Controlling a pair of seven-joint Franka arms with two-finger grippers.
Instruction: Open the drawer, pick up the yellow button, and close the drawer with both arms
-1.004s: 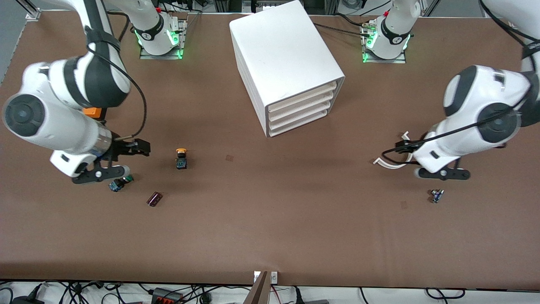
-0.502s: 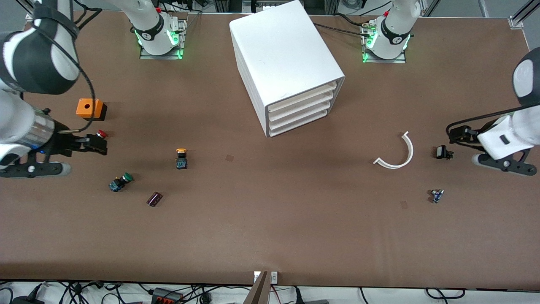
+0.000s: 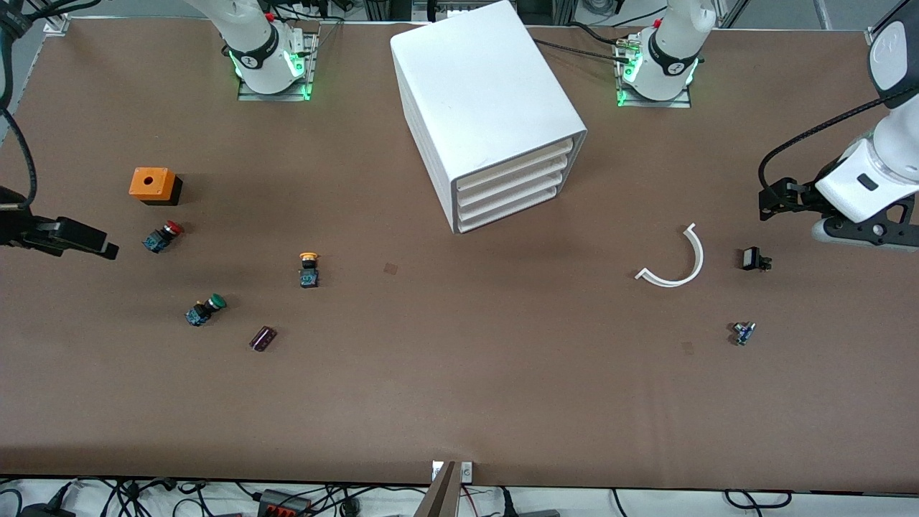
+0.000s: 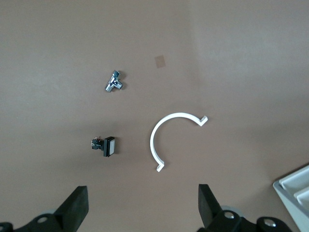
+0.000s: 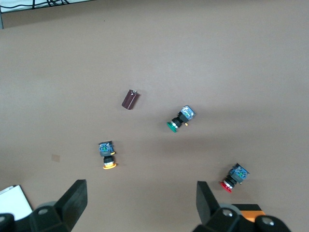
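The drawer [image 3: 514,168] sits shut at top centre and the button [image 3: 309,268] lies loose on the table, left of centre. Both grippers are wide and empty — right gripper [image 5: 140,203] at left edge, left gripper [image 4: 143,205] at right edge.

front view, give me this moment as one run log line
drawer: shut | button: on table, untouched | left gripper: open, over table near white arc | right gripper: open, over table near red-capped button
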